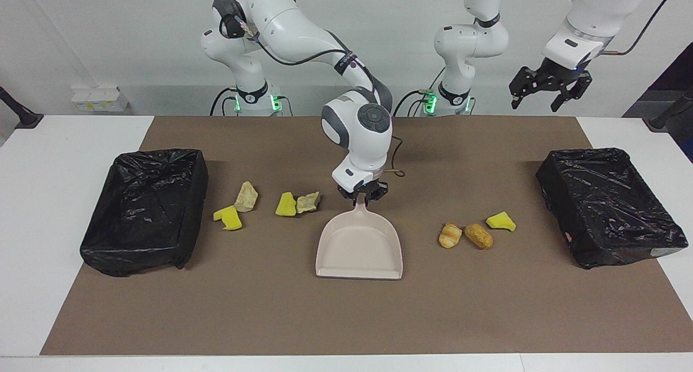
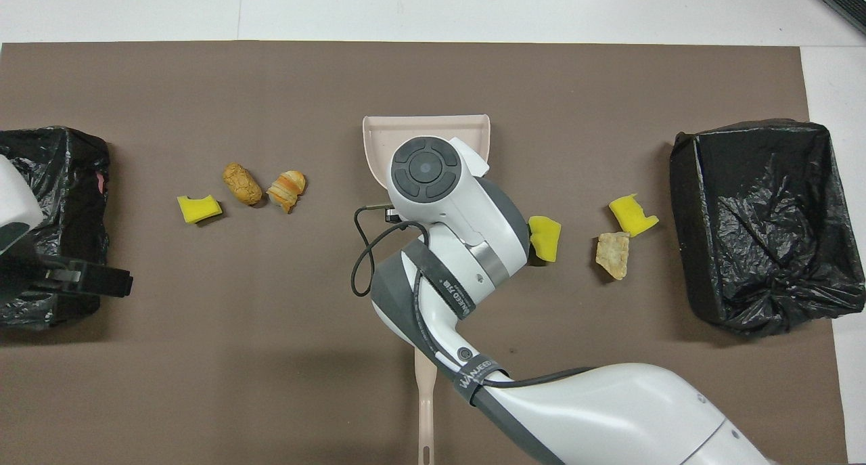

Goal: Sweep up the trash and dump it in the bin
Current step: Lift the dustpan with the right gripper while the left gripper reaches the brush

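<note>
A beige dustpan point(image 1: 359, 247) lies mid-mat, its mouth facing away from the robots. My right gripper point(image 1: 361, 197) is shut on the dustpan's handle where it meets the pan; in the overhead view the arm covers this, and of the pan only the rim point(image 2: 426, 122) shows. Toward the right arm's end lie trash bits: two yellow sponges point(image 1: 230, 217) point(image 1: 285, 204) and two beige lumps point(image 1: 246, 196) point(image 1: 307, 201). Toward the left arm's end lie two bread rolls point(image 1: 449, 235) point(image 1: 478, 235) and a yellow sponge point(image 1: 501, 221). My left gripper point(image 1: 535, 102) hangs open and empty, high over that end.
Two bins lined with black bags stand on the brown mat, one at the right arm's end point(image 1: 143, 209) and one at the left arm's end point(image 1: 609, 204). White table borders the mat on all sides.
</note>
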